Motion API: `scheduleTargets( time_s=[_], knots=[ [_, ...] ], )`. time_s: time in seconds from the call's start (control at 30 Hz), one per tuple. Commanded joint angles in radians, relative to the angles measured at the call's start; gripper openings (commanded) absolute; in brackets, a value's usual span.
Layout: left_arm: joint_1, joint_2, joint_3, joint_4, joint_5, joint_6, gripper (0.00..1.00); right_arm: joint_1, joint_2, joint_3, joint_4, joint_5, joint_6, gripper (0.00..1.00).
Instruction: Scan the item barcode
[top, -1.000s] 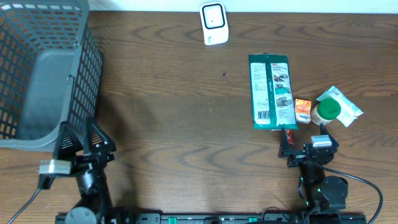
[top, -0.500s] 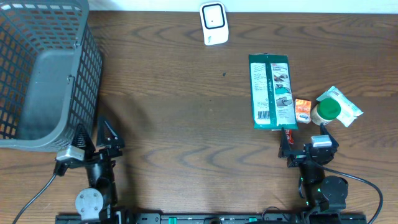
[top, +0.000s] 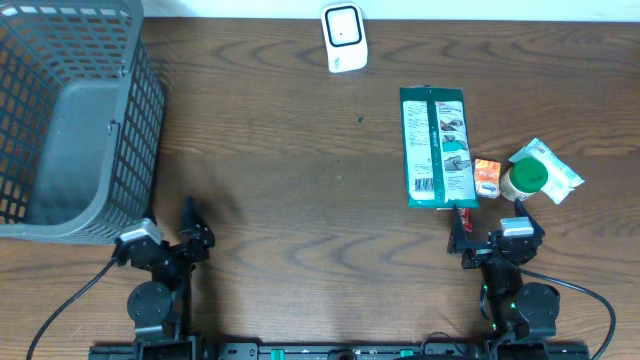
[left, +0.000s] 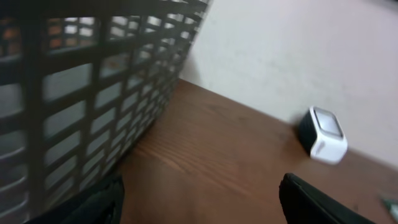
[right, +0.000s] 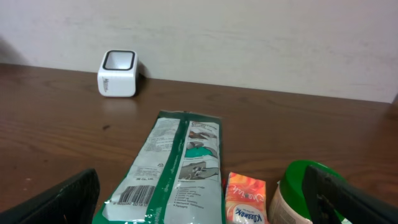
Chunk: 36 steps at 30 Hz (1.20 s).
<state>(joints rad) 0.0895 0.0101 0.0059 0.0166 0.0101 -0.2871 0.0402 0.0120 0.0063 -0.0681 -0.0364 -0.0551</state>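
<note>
Overhead view of the worktop (top: 280, 150) at a stage judged to be the outset of the task, with no part of the scan visibly done. The white scanner (top: 344, 37) stood at 12 o'clock on the worktop, with nothing in front of its window. The items lay grouped at 3 o'clock, well apart from it: a green packet (top: 438, 148) lying flat, an orange tissue pack (top: 487, 178) just beside its lower right corner, and a green-capped bottle (top: 526, 178) resting on a white sachet (top: 558, 172). A barcode (top: 424, 186) was seen face up at the packet's 7 o'clock corner, so that packet was taken as the likely item, though this could not be settled. A grey basket (top: 70, 120) occupied 9 o'clock.

The right fingers (right: 62, 202) were spread wide and empty, low at 5 o'clock, pointed at the packet's near end but apart from it. The left fingers (left: 317, 202) were likewise parted and held nothing, at 7 o'clock beside the basket.

All steps were judged to remain: an item was to be grasped, carried toward 12 o'clock, and its barcode turned to the scanner window.
</note>
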Motion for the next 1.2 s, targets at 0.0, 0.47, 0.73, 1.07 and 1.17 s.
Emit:
scheduleTargets(
  time_s=[0.0,0.47,0.73,1.07,1.17],
  knots=[
    [-0.004,-0.008,-0.002,-0.010,0.070,0.195,0.81,-0.014,-0.006,-0.001,-0.004,0.005,-0.002,0.99],
    [-0.004,-0.008,-0.002,-0.080,0.069,0.227,0.80,-0.014,-0.006,-0.001,-0.004,0.005,-0.002,0.99],
    [-0.004,-0.006,-0.002,-0.080,0.069,0.227,0.80,-0.014,-0.006,-0.001,-0.004,0.005,-0.002,0.99],
    [-0.004,-0.006,-0.002,-0.080,0.069,0.227,0.80,-0.014,-0.006,-0.001,-0.004,0.005,-0.002,0.99],
    [-0.004,-0.006,-0.002,-0.080,0.069,0.227,0.80,-0.014,-0.006,-0.001,-0.004,0.005,-0.002,0.99]
  ],
)
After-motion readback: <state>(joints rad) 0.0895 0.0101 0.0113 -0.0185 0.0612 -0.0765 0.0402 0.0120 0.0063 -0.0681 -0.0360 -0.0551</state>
